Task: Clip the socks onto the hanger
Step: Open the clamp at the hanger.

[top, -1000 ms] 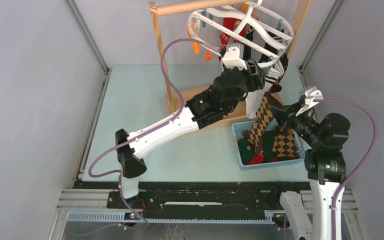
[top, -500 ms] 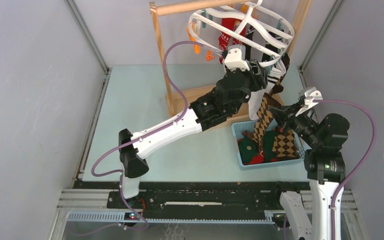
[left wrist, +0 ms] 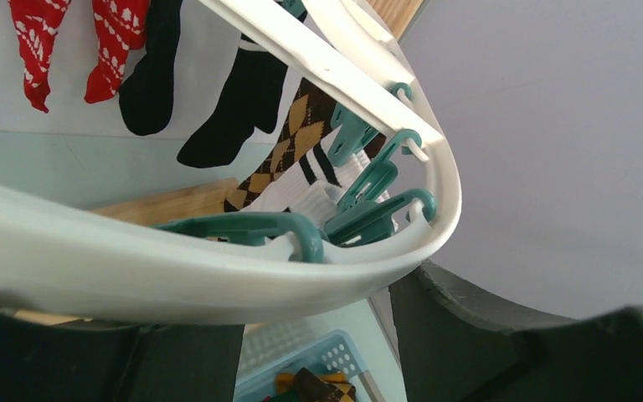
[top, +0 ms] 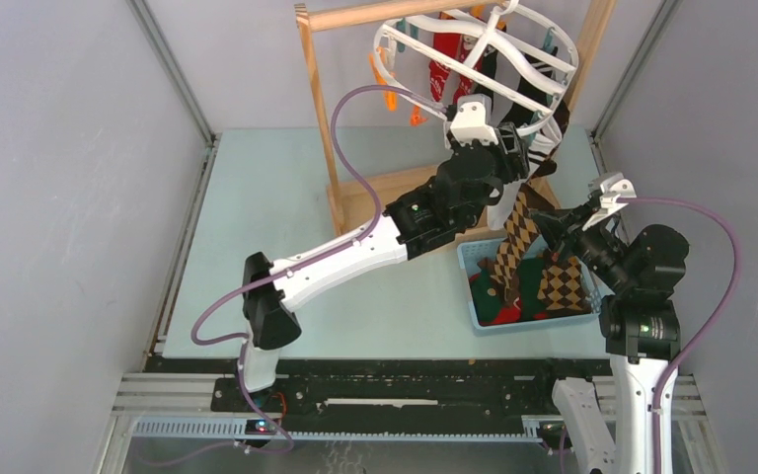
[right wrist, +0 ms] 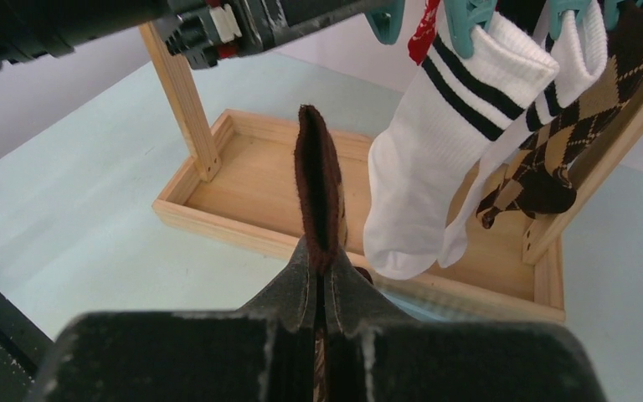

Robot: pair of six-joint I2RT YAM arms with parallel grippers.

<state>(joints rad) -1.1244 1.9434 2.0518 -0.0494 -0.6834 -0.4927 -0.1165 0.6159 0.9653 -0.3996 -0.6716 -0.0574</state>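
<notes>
Right tool (right wrist: 322, 266) is clenching an argyle sock (right wrist: 318, 176), holding it upright below the hanger (left wrist: 218, 276), where several socks (left wrist: 218, 109) are already hanging; more are waiting in the basket (top: 528, 323). Left tool (top: 516, 148) is just under the hanger's rim, grip unclear.

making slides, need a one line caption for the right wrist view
Right gripper pinches a brown sock upright before the wooden rack base, beside white striped socks hung on teal clips.

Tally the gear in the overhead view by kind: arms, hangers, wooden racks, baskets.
Arms: 2
Hanger: 1
Rack: 1
Basket: 1
Total: 5
</notes>
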